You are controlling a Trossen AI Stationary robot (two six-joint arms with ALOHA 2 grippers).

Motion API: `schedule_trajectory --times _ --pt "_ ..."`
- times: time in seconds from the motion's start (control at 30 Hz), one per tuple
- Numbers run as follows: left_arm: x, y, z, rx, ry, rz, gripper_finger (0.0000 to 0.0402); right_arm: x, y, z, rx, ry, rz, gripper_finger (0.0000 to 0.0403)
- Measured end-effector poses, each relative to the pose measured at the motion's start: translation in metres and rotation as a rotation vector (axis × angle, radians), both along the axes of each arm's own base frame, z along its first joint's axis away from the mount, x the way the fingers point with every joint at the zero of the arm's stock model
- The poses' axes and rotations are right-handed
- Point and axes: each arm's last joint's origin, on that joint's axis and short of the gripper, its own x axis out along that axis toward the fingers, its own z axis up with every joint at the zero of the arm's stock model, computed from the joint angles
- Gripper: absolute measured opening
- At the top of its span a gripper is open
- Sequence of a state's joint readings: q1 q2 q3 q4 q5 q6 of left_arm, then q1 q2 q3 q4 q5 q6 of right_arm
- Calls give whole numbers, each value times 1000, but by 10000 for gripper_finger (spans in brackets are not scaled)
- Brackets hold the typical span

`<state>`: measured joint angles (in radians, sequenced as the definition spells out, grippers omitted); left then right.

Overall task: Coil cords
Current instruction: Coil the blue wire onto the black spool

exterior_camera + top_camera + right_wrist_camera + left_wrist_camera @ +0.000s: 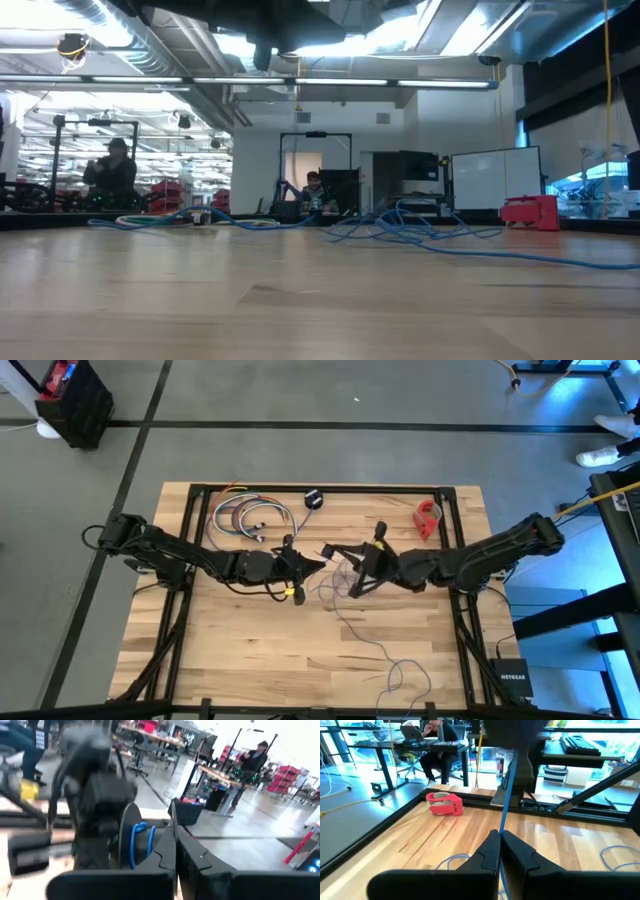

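The cord (pixel 352 622) is thin and grey-purple. It runs from between my two grippers over the table's middle down to loose loops (pixel 405 678) near the front edge. My left gripper (pixel 322 561) and my right gripper (pixel 340 553) face each other tip to tip above the table's middle, both shut on the cord. In the wrist views the cord looks blue (pixel 504 815). A small black puck (pixel 313 499) lies at the far edge. In the low view the cord (pixel 400 232) lies across the far part of the table. My left gripper pinches the cord (pixel 502 829) between its two fingertips, coming nearly level from the table's left. From there the cord rises in a straight, taut line to my right gripper. My right gripper is shut with two short loops of cord (pixel 141 842) standing just beside its fingers. The fingers themselves hide the place of contact. It comes level from the table's right, held clear above the table.
A bundle of thicker multicoloured cables (pixel 250 517) lies at the far left of the table, and a red object (pixel 428 518) lies at the far right. The near left part of the tabletop (pixel 230 650) is bare wood. People sit and stand in the room beyond.
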<state>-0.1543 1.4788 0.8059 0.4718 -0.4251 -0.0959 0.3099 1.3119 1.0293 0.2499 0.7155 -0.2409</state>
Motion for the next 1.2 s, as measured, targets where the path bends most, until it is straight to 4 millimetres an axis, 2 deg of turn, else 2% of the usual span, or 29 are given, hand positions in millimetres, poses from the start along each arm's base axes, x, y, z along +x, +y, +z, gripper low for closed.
schedule_trajectory --times 0.27,0.53,0.7,0.9,1.07,1.2 --pt "-1 0 -4 14 35 3 5 -6 4 24 -33 -29 19 3" --pt "-1 5 -8 21 71 16 2 -11 17 20 -61 61 38 3" --pt "-3 9 -13 47 124 75 1 -14 17 7 -29 178 43 3" --pt "-11 18 -11 30 172 119 1 -8 18 -20 -24 355 33 3" --pt "-20 21 2 -11 145 136 0 5 18 -45 -48 469 -4 3" --pt "-25 14 11 -36 103 115 0 19 10 -63 -69 519 -73 3"
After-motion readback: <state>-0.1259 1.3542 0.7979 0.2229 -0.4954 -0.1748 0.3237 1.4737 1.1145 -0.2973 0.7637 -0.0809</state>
